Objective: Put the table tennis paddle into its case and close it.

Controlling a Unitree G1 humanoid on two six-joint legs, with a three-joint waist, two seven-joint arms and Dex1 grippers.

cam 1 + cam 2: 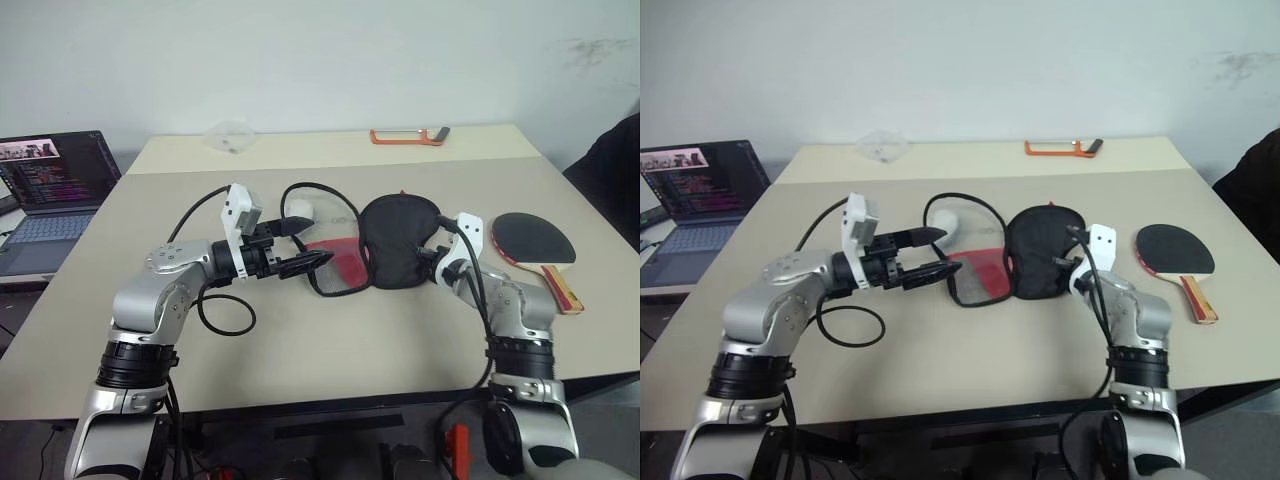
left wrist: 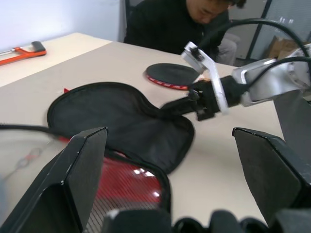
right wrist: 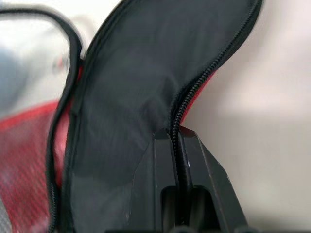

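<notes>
On table [image 1: 300,350], right jaws [image 3: 178,145] pinch case [image 1: 398,240] edge; left jaws [image 1: 300,245] gape wide, empty.

The case [image 1: 385,245] lies unzipped mid-table, its black flap lifted toward the right gripper [image 3: 177,141], whose fingers pinch the zipper edge and block that side. The left gripper [image 1: 300,245], jaws wide, hovers just beside the red mesh half, crowding the left. The table tennis paddle [image 1: 535,245] lies close beside the right arm, with bare table [image 1: 330,360] toward the near edge.
</notes>
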